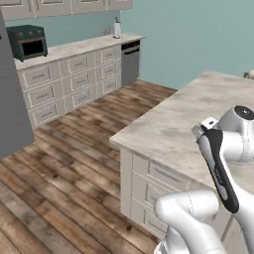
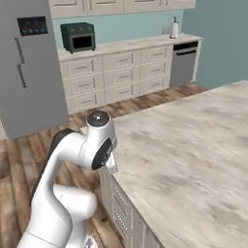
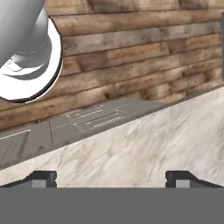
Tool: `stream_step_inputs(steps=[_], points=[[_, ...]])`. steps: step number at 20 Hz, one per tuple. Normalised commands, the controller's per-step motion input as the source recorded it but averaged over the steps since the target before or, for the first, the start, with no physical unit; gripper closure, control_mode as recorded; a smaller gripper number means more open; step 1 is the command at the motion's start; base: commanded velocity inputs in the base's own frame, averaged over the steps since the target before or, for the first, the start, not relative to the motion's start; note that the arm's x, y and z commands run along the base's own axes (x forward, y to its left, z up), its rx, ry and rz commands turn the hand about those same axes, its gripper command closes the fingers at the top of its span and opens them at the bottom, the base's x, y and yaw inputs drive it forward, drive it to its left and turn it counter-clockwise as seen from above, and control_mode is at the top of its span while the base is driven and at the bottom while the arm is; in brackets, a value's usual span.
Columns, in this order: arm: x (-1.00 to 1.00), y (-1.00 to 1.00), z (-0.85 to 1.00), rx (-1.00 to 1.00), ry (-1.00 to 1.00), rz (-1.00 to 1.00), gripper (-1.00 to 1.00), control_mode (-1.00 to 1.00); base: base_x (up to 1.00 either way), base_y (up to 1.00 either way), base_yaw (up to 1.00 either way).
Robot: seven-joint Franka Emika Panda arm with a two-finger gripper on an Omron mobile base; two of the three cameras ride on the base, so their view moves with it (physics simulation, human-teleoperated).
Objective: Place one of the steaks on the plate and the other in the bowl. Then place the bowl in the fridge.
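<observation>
On the far left of the right base view we see the fridge [image 2: 29,68], tall and grey, with a dark screen on one door and long handles. It stands on the wood floor [image 2: 29,160] with its doors closed. Just beside it, going right, a dark green little oven [image 2: 77,37] sits on the long wall counter [image 2: 131,46], which has rows of pale drawers under it. Further right on that counter stands a small white paper towel roll [image 2: 174,28], and under it there is a grey dishwasher [image 2: 184,63]. In the left base view the fridge is the grey slab at the left edge [image 1: 12,109], and the same little oven [image 1: 27,41] is next to it. On the right of both base views is the big marble tabletop [image 2: 193,160], pale and bare where we can see it. Our white arm [image 2: 94,140] bends beside its near corner. In the hand view our jaws [image 3: 111,179] are spread wide, one dark tip at the left and one at the right, with nothing between them. They hang over the edge of the tabletop [image 3: 144,144], with the floor [image 3: 131,65] beyond.
</observation>
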Motion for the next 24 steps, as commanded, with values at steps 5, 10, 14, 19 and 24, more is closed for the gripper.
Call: stream_step_inputs(steps=[5,10,14,19,24], points=[[0.0,0.0,0.0,0.0,0.0,0.0,-1.0,1.0,1.0,0.54,0.34],[0.0,0.0,0.0,0.0,0.0,0.0,-1.0,1.0,1.0,0.46,0.33],[0.0,0.0,0.0,0.0,0.0,0.0,-1.0,1.0,1.0,0.41,0.3],[0.0,0.0,0.0,0.0,0.0,0.0,-1.0,1.0,1.0,0.35,0.27],[0.0,0.0,0.0,0.0,0.0,0.0,-1.0,1.0,1.0,0.25,0.29]])
